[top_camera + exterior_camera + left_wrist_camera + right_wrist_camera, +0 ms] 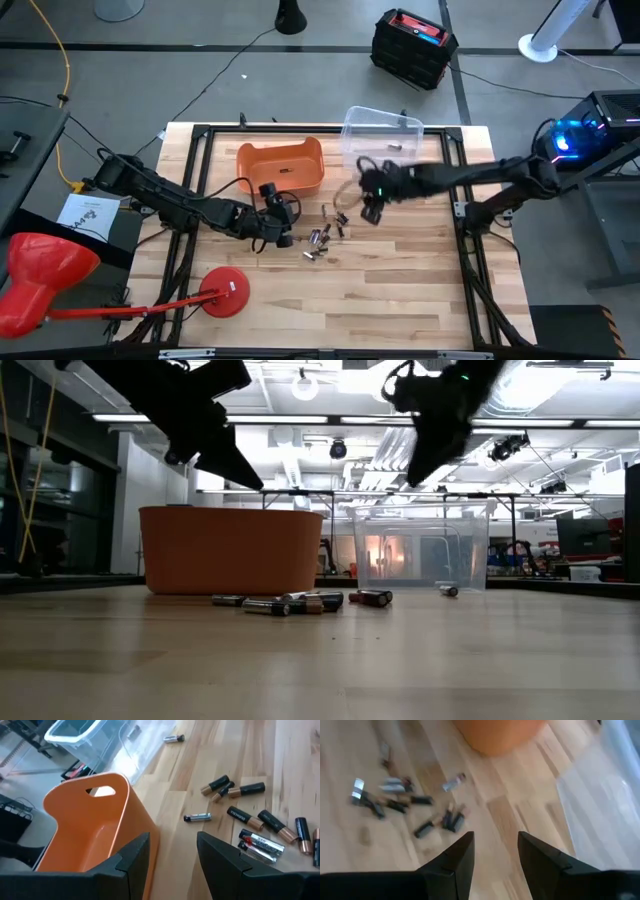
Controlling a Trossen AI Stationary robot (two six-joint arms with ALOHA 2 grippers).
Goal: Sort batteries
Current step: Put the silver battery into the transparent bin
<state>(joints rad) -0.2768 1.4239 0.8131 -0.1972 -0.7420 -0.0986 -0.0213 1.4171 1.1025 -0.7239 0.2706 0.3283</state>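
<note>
**Both grippers spread and empty above the battery cluster**

Left gripper [272,215]: raised off the table, fingers spread, nothing between them. In the high view it sits at 6 o'clock from the orange bin [281,168] and at 9 o'clock from the batteries [322,236]. Its wrist view shows both dark fingers [134,857] parted, with the bin wall and the loose cells beyond them.

Right gripper [371,207]: also raised, fingers parted and empty. In the high view it sits at 6 o'clock from the clear bin [381,137] and at 2 o'clock from the battery cluster.

Batteries: loose on the wooden table [400,270], grouped near the table centre, between the 2 grippers. The cells lie flat at mixed angles; some are dark with copper ends [246,789], others silvery [196,817]. In the low view they lie in a row in front of both bins [300,601].

Orange bin: open top, handle cutout in 1 wall. The interior visible in the left wrist view [95,827] holds nothing.

Clear bin [421,550]: stands at 3 o'clock from the orange bin, just beside it. 1 small cell [449,591] shows at its base in the low view; whether it lies inside or just outside the wall cannot be determined.
</note>
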